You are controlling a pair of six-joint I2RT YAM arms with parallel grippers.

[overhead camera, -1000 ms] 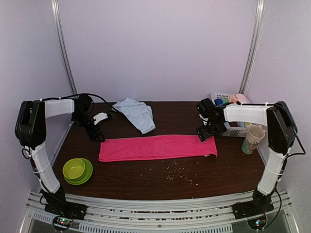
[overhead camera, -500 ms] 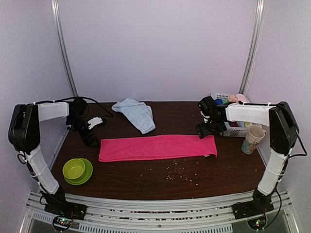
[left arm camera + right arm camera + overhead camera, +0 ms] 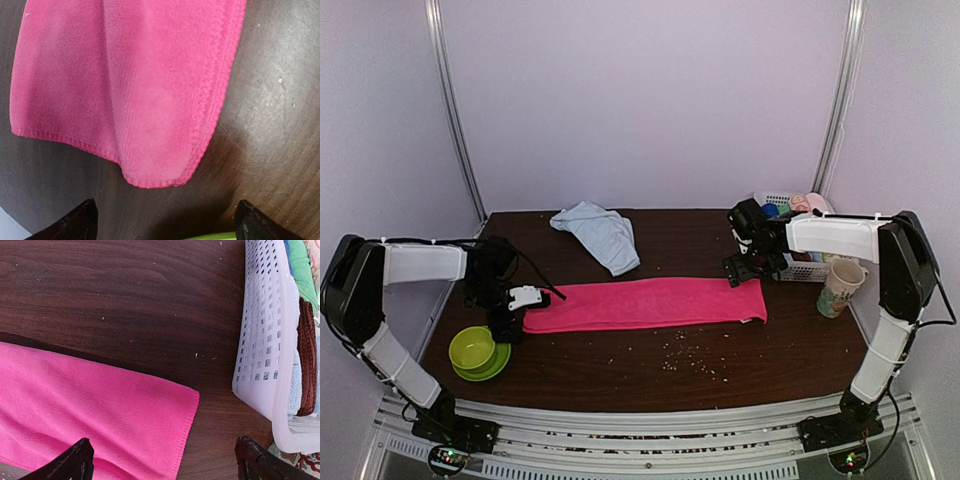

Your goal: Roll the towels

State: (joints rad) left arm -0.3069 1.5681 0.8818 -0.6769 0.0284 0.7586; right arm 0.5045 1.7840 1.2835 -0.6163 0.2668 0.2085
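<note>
At both short edges of pink towel (image 3: 645,303), poised with left gripper (image 3: 165,225) and right gripper (image 3: 165,465) spread wide, empty; hemmed by basket (image 3: 260,340) right, bowl (image 3: 472,348) left.

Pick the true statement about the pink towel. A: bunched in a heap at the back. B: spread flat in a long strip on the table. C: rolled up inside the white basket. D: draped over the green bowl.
B: the pink towel lies unrolled and flat across the table.
</note>
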